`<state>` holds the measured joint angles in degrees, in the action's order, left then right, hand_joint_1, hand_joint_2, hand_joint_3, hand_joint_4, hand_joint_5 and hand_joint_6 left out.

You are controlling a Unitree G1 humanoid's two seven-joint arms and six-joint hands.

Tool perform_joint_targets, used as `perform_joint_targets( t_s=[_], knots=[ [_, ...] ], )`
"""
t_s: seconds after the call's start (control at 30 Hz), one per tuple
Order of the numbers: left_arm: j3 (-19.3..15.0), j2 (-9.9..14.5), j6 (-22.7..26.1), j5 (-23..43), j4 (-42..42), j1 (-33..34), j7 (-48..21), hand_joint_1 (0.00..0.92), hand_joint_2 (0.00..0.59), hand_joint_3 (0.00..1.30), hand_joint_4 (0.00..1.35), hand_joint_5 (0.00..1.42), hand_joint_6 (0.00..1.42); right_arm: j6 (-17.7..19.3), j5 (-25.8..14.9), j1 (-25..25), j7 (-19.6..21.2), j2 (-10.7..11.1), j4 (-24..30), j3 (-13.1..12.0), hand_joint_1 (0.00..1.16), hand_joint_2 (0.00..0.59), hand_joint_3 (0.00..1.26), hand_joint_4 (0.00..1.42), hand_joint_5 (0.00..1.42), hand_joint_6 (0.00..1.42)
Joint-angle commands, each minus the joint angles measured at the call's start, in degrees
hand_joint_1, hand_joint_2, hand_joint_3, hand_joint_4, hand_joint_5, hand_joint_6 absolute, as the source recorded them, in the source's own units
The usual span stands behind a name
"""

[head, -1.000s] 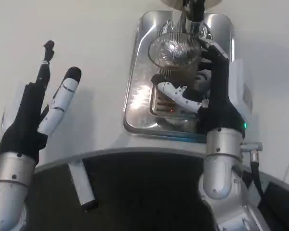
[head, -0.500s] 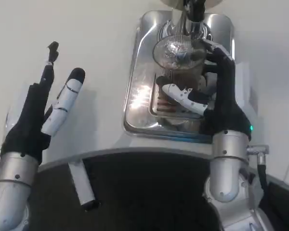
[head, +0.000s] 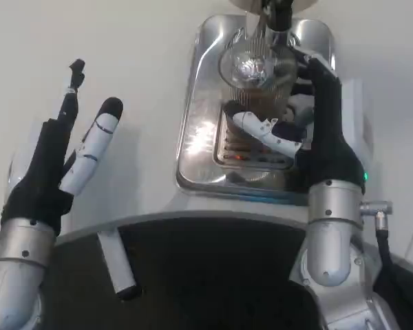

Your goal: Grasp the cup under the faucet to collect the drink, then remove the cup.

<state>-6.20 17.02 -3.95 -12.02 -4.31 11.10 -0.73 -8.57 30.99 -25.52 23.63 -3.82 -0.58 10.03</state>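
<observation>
A clear ribbed glass cup (head: 256, 77) with dark drink in its lower part stands over the grille of the steel drip tray (head: 196, 148), right below the faucet (head: 275, 17) at the top edge. My right hand (head: 310, 127) grips the cup, thumb across its near side and fingers behind its right side. My left hand (head: 62, 161) is off to the left above the white table, fingers spread and holding nothing.
The steel tray sits on the white table (head: 124, 62), whose curved front edge runs below both hands. A short white bar (head: 117, 265) juts down under that edge at the left. A black cable (head: 389, 254) hangs by my right forearm.
My right hand has moved the cup a little up the picture and rightward, closer under the faucet. The left hand has shifted slightly.
</observation>
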Motion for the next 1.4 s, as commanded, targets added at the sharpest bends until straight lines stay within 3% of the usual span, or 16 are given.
perform_joint_targets(
  t_s=[0.03, 0.4, 0.53, 0.7, 0.87, 1.0, 1.23, 1.4],
  knots=[
    [0.2, 1.9, 1.8, -3.4, -2.4, -2.0, 0.2, 0.0, 0.219, 0.0, 0.0, 0.0, 0.0, 0.1, 0.2, 1.4, -1.6, 0.0, 3.7, 1.0, 1.16, 0.276, 0.77, 0.77, 0.81, 1.07],
    [2.2, 11.8, 8.3, -17.3, -6.2, -4.8, -4.2, 0.0, 0.186, 0.0, 0.0, 0.0, 0.0, -0.9, -1.3, 2.6, -7.7, 1.7, 7.1, 0.4, 1.16, 0.272, 0.77, 0.77, 0.81, 1.07],
    [4.3, 15.9, 7.7, -23.8, -6.7, -5.9, -4.9, 0.0, 0.171, 0.0, 0.0, 0.0, 0.0, -1.0, -1.8, 3.2, -9.6, 2.4, 8.9, 0.5, 1.16, 0.271, 0.77, 0.78, 0.81, 1.08],
    [7.1, 19.1, 5.9, -30.2, -7.2, -6.2, -4.5, 0.0, 0.121, 0.0, 0.0, 0.0, 0.0, -0.5, -3.0, 5.1, -12.4, 3.4, 11.5, 0.1, 1.16, 0.262, 0.77, 0.78, 0.82, 1.09],
    [7.9, 20.0, 4.2, -32.7, -7.1, -6.4, -3.9, 0.0, 0.118, 0.0, 0.0, 0.0, 0.0, 0.1, -4.2, 10.8, -16.1, 5.4, 16.8, 0.8, 1.16, 0.26, 0.78, 0.79, 0.83, 1.09],
    [8.1, 20.1, 3.0, -33.8, -7.0, -6.3, -3.4, 0.0, 0.119, 0.0, 0.0, 0.0, 0.0, 0.1, -4.6, 14.1, -17.1, 5.5, 19.8, 1.4, 1.16, 0.259, 0.78, 0.79, 0.83, 1.09],
    [7.8, 20.0, 1.4, -34.9, -8.9, -6.8, -3.5, 0.0, 0.116, 0.0, 0.0, 0.0, 0.0, -0.8, -4.4, 16.3, -20.1, 6.1, 25.0, 2.4, 1.16, 0.257, 0.79, 0.79, 0.84, 1.11],
    [7.2, 20.8, -0.6, -35.2, -11.0, -7.9, -3.5, 0.0, 0.113, 0.0, 0.0, 0.0, 0.0, -1.2, -5.1, 17.9, -23.1, 7.4, 28.8, 1.7, 1.16, 0.25, 0.8, 0.8, 0.84, 1.11]
  ],
)
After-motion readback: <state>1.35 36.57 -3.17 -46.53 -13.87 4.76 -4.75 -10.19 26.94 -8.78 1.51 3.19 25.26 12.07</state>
